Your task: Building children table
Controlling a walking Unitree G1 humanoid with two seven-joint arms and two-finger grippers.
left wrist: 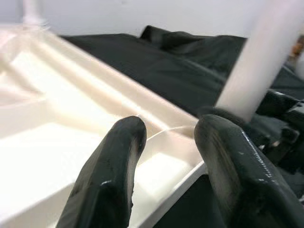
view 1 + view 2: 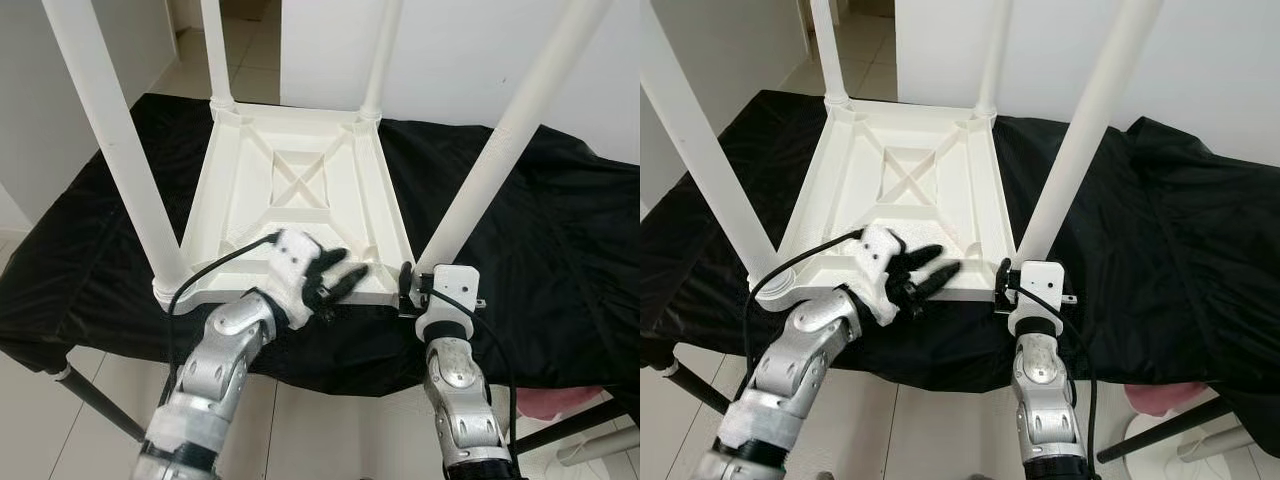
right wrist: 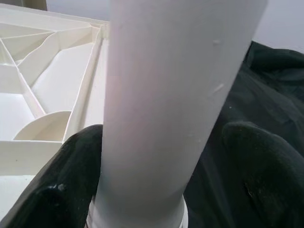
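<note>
White walls and pale tile floor surround a desk (image 2: 560,250) draped in black cloth, and on it the tabletop (image 2: 300,190) lies upside down, ribbed underside up, with four white legs standing in its corner sockets.

Step in hand, by my judgement: seating the near right leg (image 2: 490,170) in its corner. To do it well, the leg should be held low, close to the socket, kept in line with the socket axis, and turned or pressed without leaning it sideways; the tabletop needs bracing so it does not skid on the loose cloth.

Right claw (image 2: 408,288) sits at the base of that leg, just above the socket collar. In the right wrist view its two fingers (image 3: 52,190) stand either side of the leg, open around it.

Left claw (image 2: 338,280) rests over the near rim of the tabletop, between the two near legs. Its fingers (image 1: 109,175) are parted, one over the inner panel and one at the outer edge, straddling the rim; firm contact cannot be confirmed.
</note>
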